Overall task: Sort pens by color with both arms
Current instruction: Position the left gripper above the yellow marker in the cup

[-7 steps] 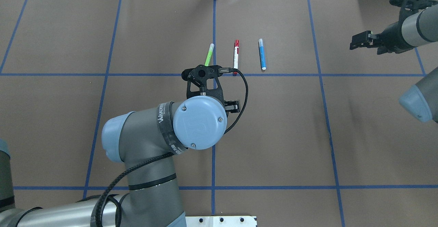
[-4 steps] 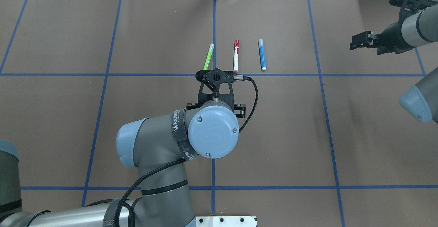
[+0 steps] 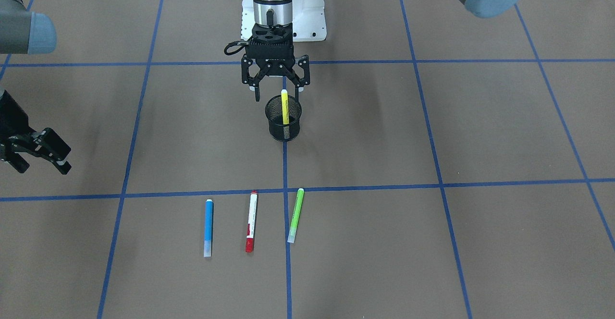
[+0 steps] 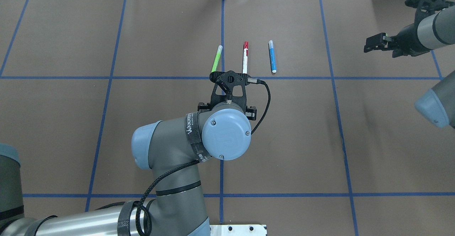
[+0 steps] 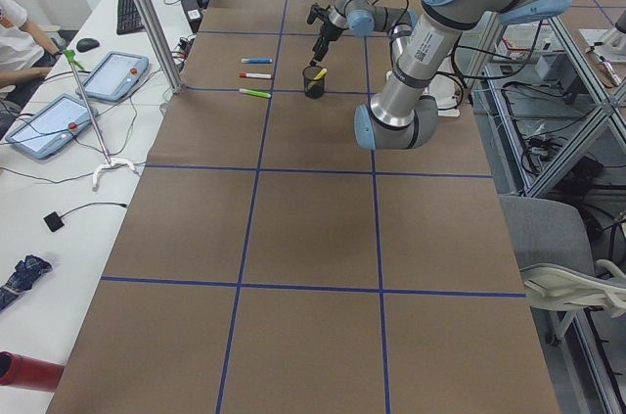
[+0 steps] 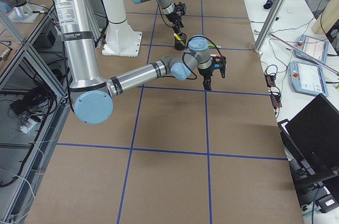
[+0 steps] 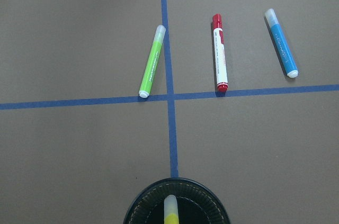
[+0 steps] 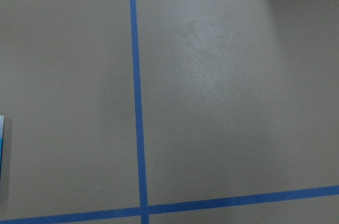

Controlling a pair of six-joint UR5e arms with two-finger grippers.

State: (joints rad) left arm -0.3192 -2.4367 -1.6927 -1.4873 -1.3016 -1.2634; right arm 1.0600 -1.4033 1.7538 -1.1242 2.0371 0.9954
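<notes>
The yellow pen (image 3: 284, 107) stands in the black mesh cup (image 3: 283, 119); its tip also shows in the left wrist view (image 7: 170, 208). The green pen (image 4: 216, 59), the red-and-white pen (image 4: 245, 56) and the blue pen (image 4: 272, 56) lie side by side on the brown mat, just beyond a blue line. My left gripper (image 3: 277, 91) is open right above the cup, its fingers either side of the yellow pen's top, not clamping it. My right gripper (image 3: 42, 163) (image 4: 369, 46) is open and empty, far to the right of the pens.
Blue tape lines divide the brown mat (image 4: 284, 140) into squares. The cup (image 7: 176, 208) stands on the centre line, on the robot's side of the three lying pens. My left arm's wrist (image 4: 227, 136) hides the cup from overhead. The white pedestal base (image 3: 307, 16) is behind the cup.
My left gripper has come down a little and turned. The three lying pens and my right arm have stayed put.
</notes>
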